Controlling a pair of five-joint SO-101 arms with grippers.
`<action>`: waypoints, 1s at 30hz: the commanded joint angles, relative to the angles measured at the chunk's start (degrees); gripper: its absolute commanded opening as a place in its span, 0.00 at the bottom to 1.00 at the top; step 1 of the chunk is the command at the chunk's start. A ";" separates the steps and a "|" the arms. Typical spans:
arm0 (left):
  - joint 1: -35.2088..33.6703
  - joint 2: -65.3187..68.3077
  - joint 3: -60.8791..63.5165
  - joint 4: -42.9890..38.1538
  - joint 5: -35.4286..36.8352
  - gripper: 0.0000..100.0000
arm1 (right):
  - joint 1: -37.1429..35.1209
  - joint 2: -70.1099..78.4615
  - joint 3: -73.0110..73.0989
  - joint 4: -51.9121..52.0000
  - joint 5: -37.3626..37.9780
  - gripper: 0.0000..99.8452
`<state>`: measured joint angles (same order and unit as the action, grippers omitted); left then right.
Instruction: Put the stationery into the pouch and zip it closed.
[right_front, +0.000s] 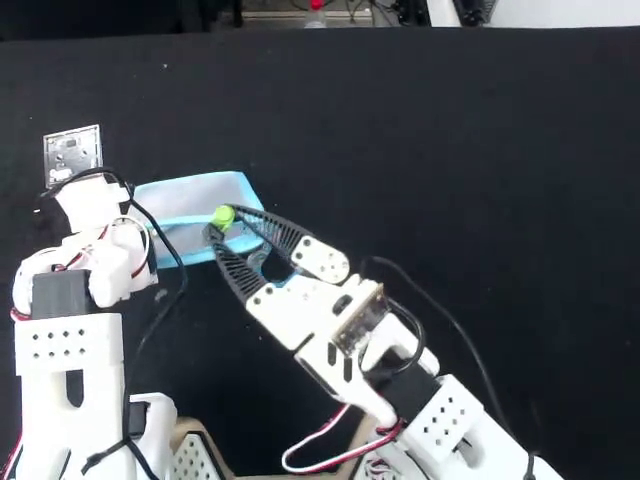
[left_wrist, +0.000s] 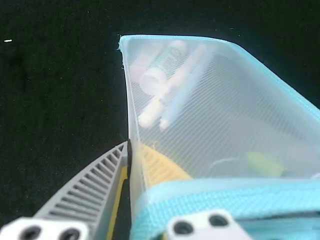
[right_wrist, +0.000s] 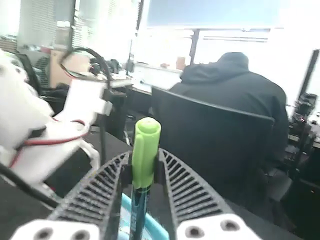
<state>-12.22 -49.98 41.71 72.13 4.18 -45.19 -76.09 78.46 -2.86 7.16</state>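
You are pinching the green-capped pen upright in your right gripper, poising it left of centre over the pouch, likely for dropping in. Your left gripper is clamping the pouch's edge to steady it on the bench.

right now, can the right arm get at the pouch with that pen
Probably yes: the right hand holds the pen right at the pouch, nothing lies between them, and the left hand pinches the pouch's edge. Whether its mouth gapes wide enough, I can't tell.
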 joint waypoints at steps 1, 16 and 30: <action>-0.22 1.49 1.27 0.09 -0.26 0.03 | 2.11 -0.66 -0.04 0.53 0.00 0.01; -0.22 1.49 1.27 0.09 -0.26 0.03 | -3.34 -1.19 -14.11 24.53 0.00 0.13; -0.22 1.49 1.27 0.09 -0.26 0.03 | 5.45 -0.66 -21.14 43.87 0.00 0.13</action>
<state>-12.22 -49.98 41.71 72.13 4.18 -40.53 -76.26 58.51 40.57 7.16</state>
